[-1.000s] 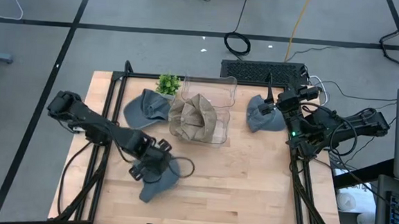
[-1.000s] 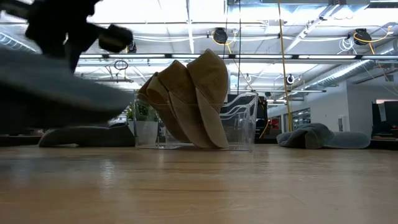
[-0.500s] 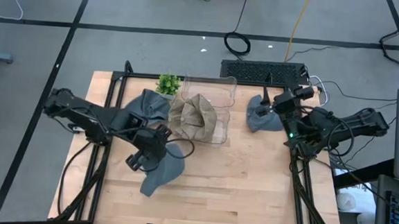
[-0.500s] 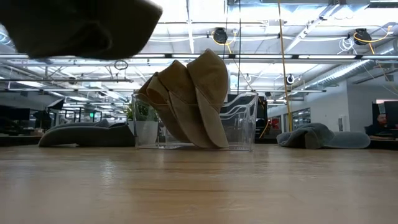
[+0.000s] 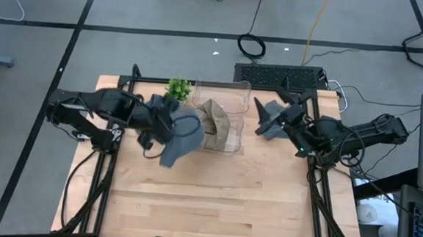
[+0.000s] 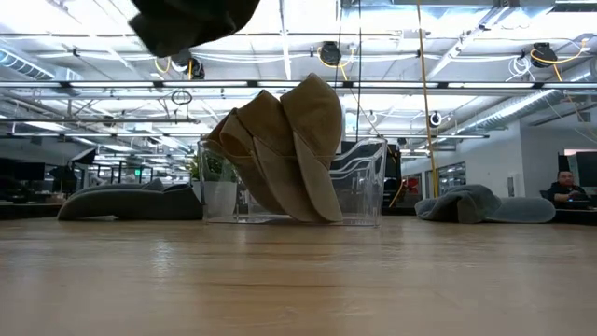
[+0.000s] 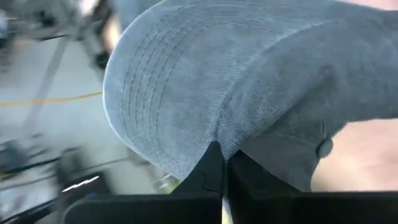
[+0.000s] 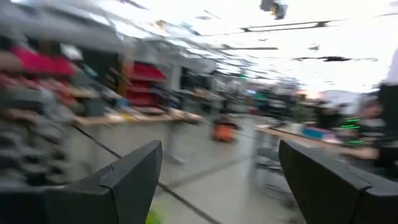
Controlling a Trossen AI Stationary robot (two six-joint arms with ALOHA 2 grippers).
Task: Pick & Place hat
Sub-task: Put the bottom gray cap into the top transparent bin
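Hat status: my left gripper [image 5: 168, 125] is clamped on a grey hat [image 5: 182, 137], pinching its fabric between closed fingers [image 7: 214, 171], and the hat hangs in the air off the table [image 5: 214, 199], just beside the clear bin [image 5: 226, 116] on its left side. In the low view the hat [image 6: 191, 21] shows dark, high above the bin [image 6: 359, 182].

Bin already holds tan hats [image 5: 205, 122], stacked leaning and sticking up above its rim [image 6: 294, 154]. They fill most of the side nearest my carried hat.

Around it: small green plant [image 5: 178, 87] at the bin's back-left corner, and another grey hat [image 5: 157, 104] on the table partly under my left arm, between plant and arm. In the low view that one lies flat left of the bin [image 6: 126, 203].

Right gripper [image 5: 278, 117] is raised beside the bin's right side, fingers [image 8: 134, 174] spread wide with nothing between them. A third grey hat [image 5: 268, 122] sits right below it, close to the bin; low view shows it slumped on the table [image 6: 480, 205].

Person seated far back in the room [image 6: 564, 187].
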